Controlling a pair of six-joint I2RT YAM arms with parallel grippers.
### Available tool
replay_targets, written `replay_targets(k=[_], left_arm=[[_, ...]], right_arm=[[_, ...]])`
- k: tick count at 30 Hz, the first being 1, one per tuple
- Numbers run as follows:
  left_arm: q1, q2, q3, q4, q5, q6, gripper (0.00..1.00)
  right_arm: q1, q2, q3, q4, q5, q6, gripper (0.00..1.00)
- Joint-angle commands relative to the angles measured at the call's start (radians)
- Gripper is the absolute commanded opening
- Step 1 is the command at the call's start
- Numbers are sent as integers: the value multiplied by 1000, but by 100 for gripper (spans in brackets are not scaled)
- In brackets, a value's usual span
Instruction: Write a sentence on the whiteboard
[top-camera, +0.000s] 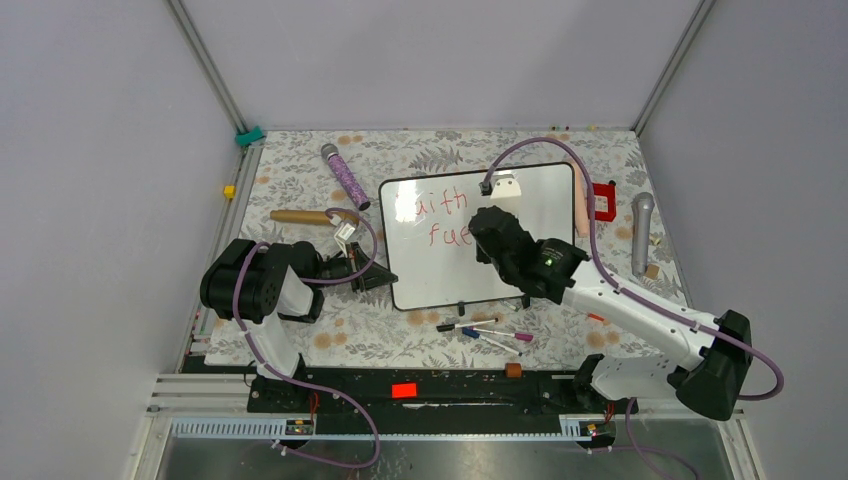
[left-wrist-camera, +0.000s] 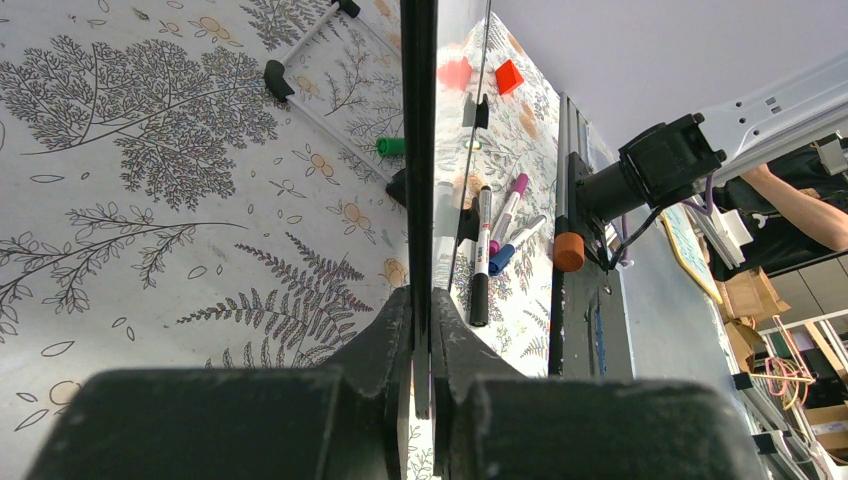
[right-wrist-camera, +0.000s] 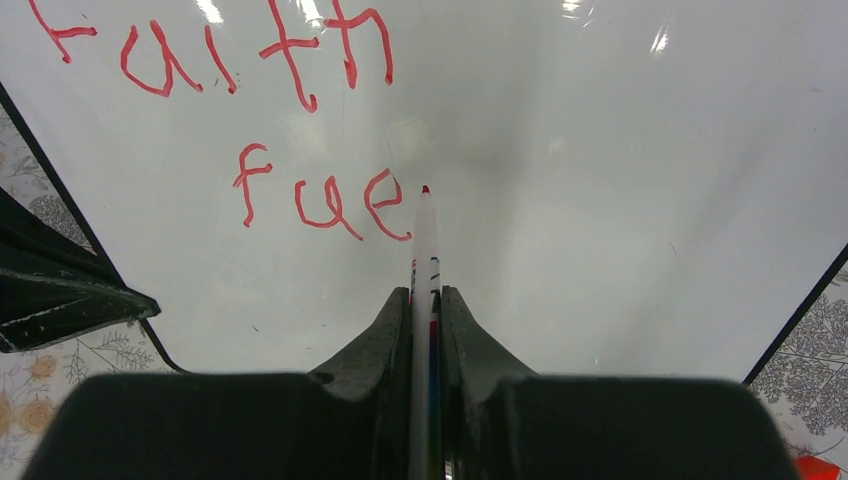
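The whiteboard (top-camera: 540, 205) stands tilted on a stand in the middle of the table. Its black left edge (left-wrist-camera: 418, 150) runs between the fingers of my left gripper (left-wrist-camera: 422, 295), which is shut on it (top-camera: 378, 277). The sentence (top-camera: 440, 210) reads "Faith" on one line and "fue" (right-wrist-camera: 320, 200) below it, in red. My right gripper (right-wrist-camera: 426, 295) hovers over the board (top-camera: 487, 225), shut on a white marker (right-wrist-camera: 425, 245). The marker's red tip sits on or just above the board, just right of the "e". The board's white surface (right-wrist-camera: 620, 200) to the right is blank.
Loose markers (top-camera: 485, 330) lie in front of the board (left-wrist-camera: 481, 255). A purple microphone (top-camera: 345, 175) and a wooden roller (top-camera: 300, 216) sit at its left. A red object (top-camera: 604, 200) and a grey microphone (top-camera: 641, 232) sit at its right. A brown block (top-camera: 513, 370) is near the front rail.
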Motion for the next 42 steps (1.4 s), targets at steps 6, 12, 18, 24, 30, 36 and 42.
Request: replay_targets(k=[6,12,18,24,30,36,42], left_arm=[[-2,0,20,71,26,18,0],[-3,0,18,70,28,18,0],[-2,1,19,70,28,16,0],[-4,7,24,70,30,12,0],[-3,15,28,70,31,7,0],[-3,17,31,70,30,6,0],[-3,18,30,70,31,7,0]], right_arm=[[-7,-39,-41,126,62,-8,0],[-7,-22,-56,150,35,-6,0],[-6,-43,-76,150,13,10,0],[-6,-62,-99,150,-1,-8,0],[-7,-55,-90,150,12,-43,0],[-6,-47,-92,170,-5,-47,0],[-7,-27,-76,187,1,-58,0]])
